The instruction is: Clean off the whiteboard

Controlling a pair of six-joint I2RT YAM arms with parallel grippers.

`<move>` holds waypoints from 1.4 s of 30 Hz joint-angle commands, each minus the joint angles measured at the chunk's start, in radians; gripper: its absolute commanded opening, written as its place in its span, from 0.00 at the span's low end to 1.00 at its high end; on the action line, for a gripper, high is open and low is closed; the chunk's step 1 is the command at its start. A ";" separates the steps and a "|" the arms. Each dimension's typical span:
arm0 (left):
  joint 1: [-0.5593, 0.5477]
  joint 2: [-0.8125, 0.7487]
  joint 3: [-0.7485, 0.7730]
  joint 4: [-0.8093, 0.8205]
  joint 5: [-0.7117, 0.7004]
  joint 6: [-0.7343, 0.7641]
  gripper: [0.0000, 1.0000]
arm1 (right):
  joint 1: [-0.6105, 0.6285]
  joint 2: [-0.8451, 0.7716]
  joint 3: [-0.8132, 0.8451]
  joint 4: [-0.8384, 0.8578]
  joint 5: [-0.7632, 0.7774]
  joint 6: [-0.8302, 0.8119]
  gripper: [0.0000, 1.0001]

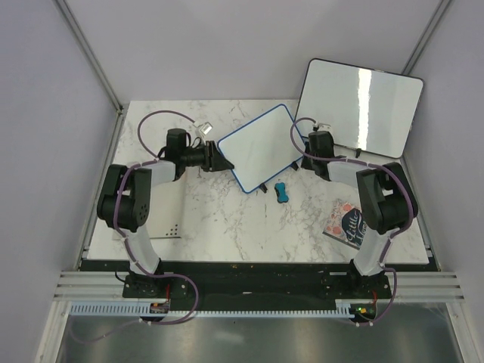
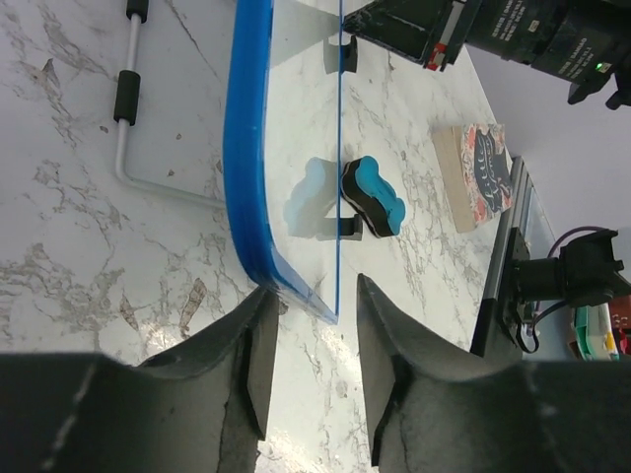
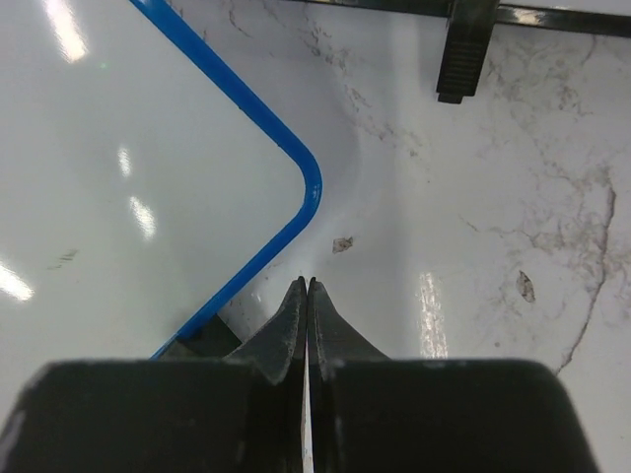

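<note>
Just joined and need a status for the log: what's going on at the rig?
Both arms are at the blue-framed whiteboard. The left gripper is open, with the board's corner edge between its fingers. The right gripper is shut just off another corner. The blue eraser lies on the table by the board's near edge, in neither gripper. The board looks almost blank.

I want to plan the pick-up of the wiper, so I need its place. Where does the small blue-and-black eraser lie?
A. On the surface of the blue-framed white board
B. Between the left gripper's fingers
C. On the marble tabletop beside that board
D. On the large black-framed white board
C: the top view shows the small blue-and-black eraser lying on the marble tabletop, just off the near edge of the blue-framed white board.
</note>
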 commanded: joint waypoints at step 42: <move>0.016 -0.474 -0.049 -0.469 -0.619 0.030 0.88 | 0.265 -0.388 -0.131 -0.077 0.196 0.006 0.47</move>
